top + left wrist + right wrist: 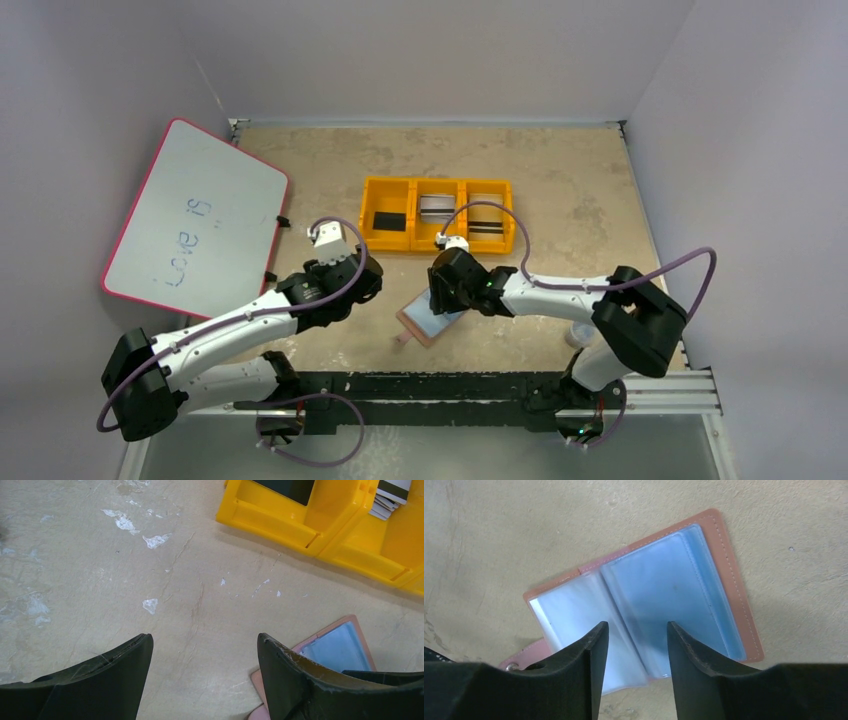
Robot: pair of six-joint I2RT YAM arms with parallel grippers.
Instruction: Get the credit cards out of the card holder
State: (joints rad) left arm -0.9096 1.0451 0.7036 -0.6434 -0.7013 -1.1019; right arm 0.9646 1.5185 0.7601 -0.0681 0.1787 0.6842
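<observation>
The card holder point(432, 322) lies open on the table, tan leather outside with pale blue-grey clear sleeves point(664, 590) facing up and its snap tab point(519, 662) at the near left. I cannot tell if credit cards sit in the sleeves. My right gripper point(637, 625) hovers just over the holder, open. A blurred sleeve leaf lies in the gap below its fingers, and neither finger touches it. My left gripper point(205, 639) is open over bare table just left of the holder point(335, 647), holding nothing point(366, 278).
A yellow three-compartment tray point(385, 182) stands behind the holder, its near wall point(270, 517) close ahead of the left gripper. A black card and striped cards lie in it. A red-edged whiteboard point(195, 220) leans at the left. A small white object point(580, 333) sits by the right arm's base.
</observation>
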